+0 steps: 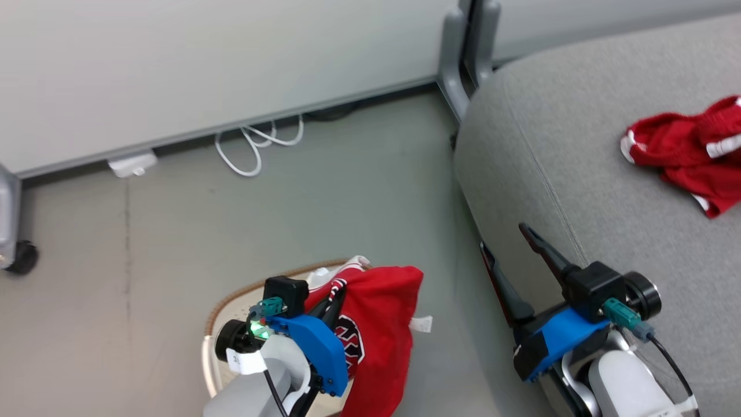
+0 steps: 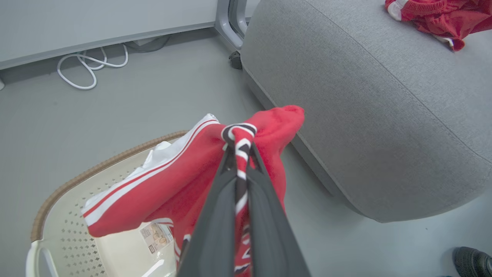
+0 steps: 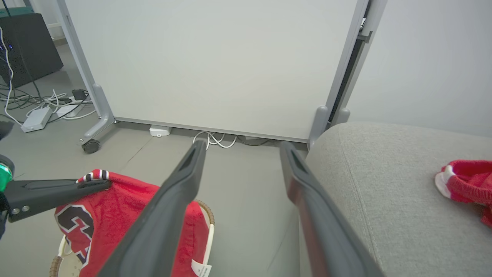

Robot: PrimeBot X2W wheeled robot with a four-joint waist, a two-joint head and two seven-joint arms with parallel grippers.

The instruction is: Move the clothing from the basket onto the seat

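My left gripper (image 1: 334,296) is shut on the striped trim of a red jersey (image 1: 379,330), which hangs lifted over the basket (image 1: 223,310). In the left wrist view the fingers (image 2: 238,144) pinch the black-and-white collar of the jersey (image 2: 173,184), with the cream basket (image 2: 57,238) beneath it. My right gripper (image 1: 502,236) stands open and empty at the near edge of the grey seat (image 1: 579,174). A red garment (image 1: 689,150) lies on the seat at the right. The right wrist view shows the open gripper (image 3: 243,144), the jersey (image 3: 115,207) and the seat (image 3: 384,173).
A grey partition panel (image 1: 202,69) stands behind, its leg (image 1: 457,58) close to the seat's far corner. A white cable (image 1: 255,145) loops on the floor below it. A caster wheel (image 1: 23,258) sits at the far left. Grey floor (image 1: 347,191) separates basket and seat.
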